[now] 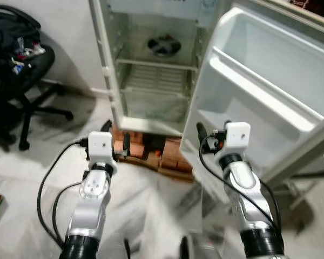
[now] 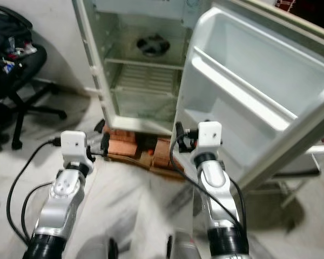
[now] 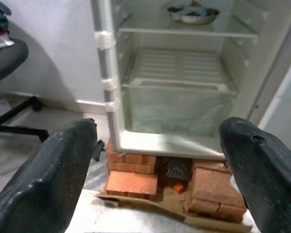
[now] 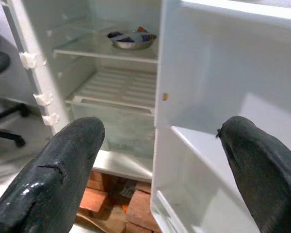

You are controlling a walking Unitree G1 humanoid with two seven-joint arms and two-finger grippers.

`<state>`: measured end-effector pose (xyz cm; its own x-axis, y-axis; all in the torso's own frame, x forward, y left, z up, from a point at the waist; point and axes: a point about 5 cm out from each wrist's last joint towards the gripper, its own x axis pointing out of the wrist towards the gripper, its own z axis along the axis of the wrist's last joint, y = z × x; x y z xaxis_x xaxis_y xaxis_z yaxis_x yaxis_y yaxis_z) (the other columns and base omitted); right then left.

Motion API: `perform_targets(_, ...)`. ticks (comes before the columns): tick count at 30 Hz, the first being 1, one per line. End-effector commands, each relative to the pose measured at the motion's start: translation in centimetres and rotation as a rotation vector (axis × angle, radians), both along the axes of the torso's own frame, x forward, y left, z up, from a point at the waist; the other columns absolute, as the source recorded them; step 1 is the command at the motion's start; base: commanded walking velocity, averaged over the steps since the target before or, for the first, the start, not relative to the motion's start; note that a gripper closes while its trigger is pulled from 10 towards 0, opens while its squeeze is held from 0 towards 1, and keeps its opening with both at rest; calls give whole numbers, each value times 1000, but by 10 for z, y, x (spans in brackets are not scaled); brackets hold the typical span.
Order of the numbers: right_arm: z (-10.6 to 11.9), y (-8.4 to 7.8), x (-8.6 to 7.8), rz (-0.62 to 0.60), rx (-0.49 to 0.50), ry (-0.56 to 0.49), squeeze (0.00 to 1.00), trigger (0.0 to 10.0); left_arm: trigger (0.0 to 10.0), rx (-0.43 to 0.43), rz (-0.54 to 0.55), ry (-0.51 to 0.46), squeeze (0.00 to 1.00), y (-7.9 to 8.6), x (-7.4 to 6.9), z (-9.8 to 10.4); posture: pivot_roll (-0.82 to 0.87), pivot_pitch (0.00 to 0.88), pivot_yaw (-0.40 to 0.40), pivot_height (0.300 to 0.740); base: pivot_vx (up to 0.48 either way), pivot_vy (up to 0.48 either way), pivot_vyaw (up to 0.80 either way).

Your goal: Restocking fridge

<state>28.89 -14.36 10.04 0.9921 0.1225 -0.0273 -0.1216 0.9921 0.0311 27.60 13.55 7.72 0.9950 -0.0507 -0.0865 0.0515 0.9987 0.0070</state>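
Fridge (image 1: 151, 70) upright, door (image 1: 264, 91) ajar

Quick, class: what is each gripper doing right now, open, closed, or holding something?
Left gripper: open, holding nothing, aimed at the fridge interior.
Right gripper: open, holding nothing, facing the edge of the fridge door.

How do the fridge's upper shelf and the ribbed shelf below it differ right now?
The upper shelf carries a metal bowl with something in it; the ribbed shelf carries nothing. The upper shelf looks flat and smooth, while the lower one is ridged and sits right above a clear drawer. Both are pale and sit level inside the open fridge.
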Motion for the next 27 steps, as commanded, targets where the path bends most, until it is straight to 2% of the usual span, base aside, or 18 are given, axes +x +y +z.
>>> perform_targets(1,-5,-8,-3,-5,-3,22,0,10000,10000,-4,-17,20,0,-7,-2,-4,-10,100,-32,740,0,-446,0)
perform_targets(6,-6,-8,-2,-4,2,31,0,10000,10000,-2,-25,18,0,-8,-1,-3,-10,99,-30,740,0,-436,0)
perform_targets(10,-10,-2,-3,64,36,63,0,10000,10000,-6,-29,16,0,-8,-1,-3,-11,100,-26,740,0,-428,0)
perform_targets(11,-11,0,-4,92,49,69,0,10000,10000,-6,-30,16,0,-8,-1,-4,-10,101,-25,740,0,-416,0)
perform_targets(12,-14,9,-8,199,98,103,0,10000,10000,-8,-36,14,0,-8,-1,-3,-10,102,-24,740,-266,-398,0)
perform_targets(15,-16,21,-15,374,151,163,0,10000,10000,-8,-40,15,0,-9,-2,-3,-12,103,-22,740,-273,-394,0)
perform_targets(16,-16,21,-15,374,151,163,0,10000,10000,-8,-40,15,0,-9,-2,-3,-12,103,-22,740,-277,-390,0)
perform_targets(17,-15,23,-18,446,142,170,0,10000,10000,-6,-41,15,0,-9,-1,-3,-12,103,-21,740,-292,-382,0)
perform_targets(19,-16,23,-19,475,135,181,0,10000,10000,-6,-42,15,0,-9,-2,-3,-11,104,-21,740,-292,-382,0)
perform_targets(21,-20,21,-22,541,99,227,0,10000,10000,-5,-44,14,0,-9,-2,-3,-11,105,-21,740,-292,-382,0)
perform_targets(22,-25,11,-22,573,42,274,0,10000,10000,-3,-45,13,0,-9,-2,-3,-9,106,-22,740,-281,-390,0)
perform_targets(24,-26,8,-21,577,26,288,0,10000,10000,-3,-45,13,0,-9,-2,-3,-9,107,-22,740,-281,-390,0)
perform_targets(26,-29,-2,-18,559,-46,302,0,10000,10000,-2,-44,16,0,-9,-2,-3,-8,109,-22,740,-281,-390,0)
perform_targets(27,-29,-15,-9,486,-111,294,0,10000,10000,-3,-44,12,0,-9,-2,-3,-8,110,-23,740,0,-364,0)
